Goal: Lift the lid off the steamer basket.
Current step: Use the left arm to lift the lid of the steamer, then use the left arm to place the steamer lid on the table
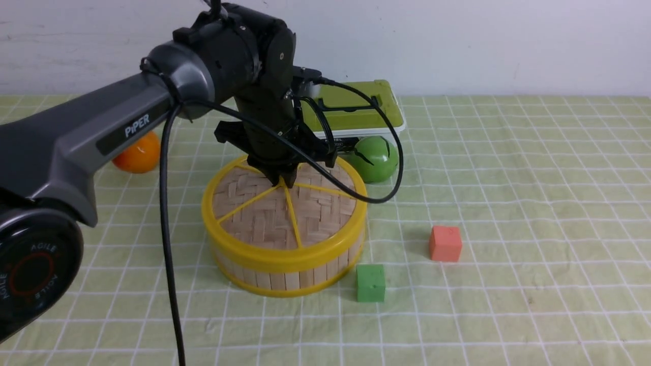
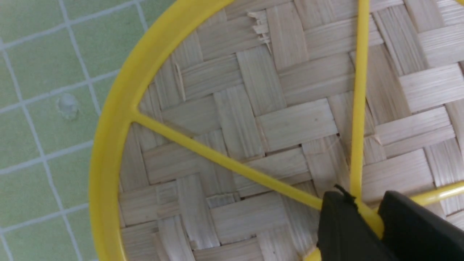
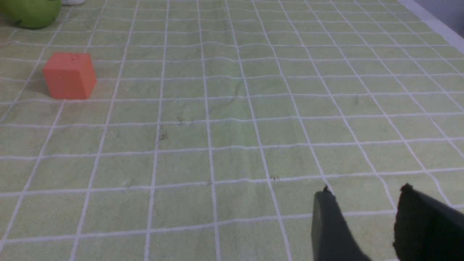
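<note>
Closest in, the right gripper [image 3: 365, 190] hangs over bare checked green tablecloth [image 3: 232, 137], its jaws apart with nothing between them. Next up front is a green cube [image 1: 370, 283] sitting just beside the steamer basket [image 1: 285, 278], right by its wooden-slat wall. The basket stands flat on the cloth with the lid [image 1: 264, 218] sitting on top, woven bamboo facing up and its yellow rim lined up with the basket's edge, so it's not off yet. The left gripper [image 1: 282, 179] comes straight down onto the middle of the lid. In the wrist view its black fingers [image 2: 340, 224] are pinched on either side of the yellow knob [image 2: 370, 216] where the spokes meet, so it's clamped on the lid. Off to the right of the basket, a little apart, there's an orange-red cube [image 1: 445, 243]. Behind the basket sits a green ball [image 1: 375, 157] with dark crack-like lines, and an orange ball [image 1: 137, 152] peeks out past the left arm. Farthest back, against the wall, is a white box [image 1: 356, 109] with an olive-green top.
</note>
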Controlling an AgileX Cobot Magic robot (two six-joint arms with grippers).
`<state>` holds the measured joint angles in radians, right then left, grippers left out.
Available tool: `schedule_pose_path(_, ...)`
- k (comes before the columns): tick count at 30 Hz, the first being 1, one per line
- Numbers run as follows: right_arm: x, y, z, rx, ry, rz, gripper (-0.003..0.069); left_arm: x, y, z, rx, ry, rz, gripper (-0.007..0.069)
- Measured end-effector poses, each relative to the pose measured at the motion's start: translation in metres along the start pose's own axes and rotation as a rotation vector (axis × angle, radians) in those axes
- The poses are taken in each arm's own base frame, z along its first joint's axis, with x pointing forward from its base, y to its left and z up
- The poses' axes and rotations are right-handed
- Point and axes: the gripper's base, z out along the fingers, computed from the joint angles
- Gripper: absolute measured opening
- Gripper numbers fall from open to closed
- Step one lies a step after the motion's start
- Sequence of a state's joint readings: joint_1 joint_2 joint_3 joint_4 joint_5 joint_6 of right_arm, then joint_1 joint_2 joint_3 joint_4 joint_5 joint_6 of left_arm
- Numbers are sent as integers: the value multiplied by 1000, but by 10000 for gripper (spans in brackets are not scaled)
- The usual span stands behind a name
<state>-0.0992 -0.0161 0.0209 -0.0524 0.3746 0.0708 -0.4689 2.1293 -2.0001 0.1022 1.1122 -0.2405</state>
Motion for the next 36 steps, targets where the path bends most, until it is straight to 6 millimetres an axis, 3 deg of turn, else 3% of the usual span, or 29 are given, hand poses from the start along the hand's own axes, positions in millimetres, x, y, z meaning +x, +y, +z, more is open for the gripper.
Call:
schedule_pose_path(4,0,0,0,0,0,0,241,-3,3,-30,0,-48,-13,106)
schedule_pose_path(8,0,0,0,0,0,0,241,-5,17,-103,-53,-195,-1,106)
schedule_pose_path(12,0,0,0,0,0,0,241,7,42,-176,-205,-326,12,106)
schedule_pose_path(15,0,0,0,0,0,0,241,22,67,-207,-303,-359,-42,106)
schedule_pose_path(17,0,0,0,0,0,0,241,32,86,-216,-339,-360,-98,106)
schedule_pose_path(19,0,0,0,0,0,0,241,38,99,-211,-362,-338,-138,106)
schedule_pose_path(21,0,0,0,0,0,0,241,53,131,-189,-390,-281,-227,106)
schedule_pose_path(22,0,0,0,0,0,0,241,55,136,-183,-392,-269,-239,106)
schedule_pose_path(24,0,0,0,0,0,0,241,71,162,-141,-383,-195,-299,106)
schedule_pose_path(25,0,0,0,0,0,0,241,70,164,-140,-380,-203,-306,106)
schedule_pose_path(27,0,0,0,0,0,0,241,85,184,-92,-327,-161,-371,106)
schedule_pose_path(29,0,0,0,0,0,0,241,93,194,-64,-291,-132,-418,106)
schedule_pose_path(30,0,0,0,0,0,0,241,94,196,-59,-288,-124,-424,106)
schedule_pose_path(31,0,0,0,0,0,0,241,97,198,-40,-259,-106,-452,106)
schedule_pose_path(36,0,0,0,0,0,0,241,94,197,1,-208,-87,-476,106)
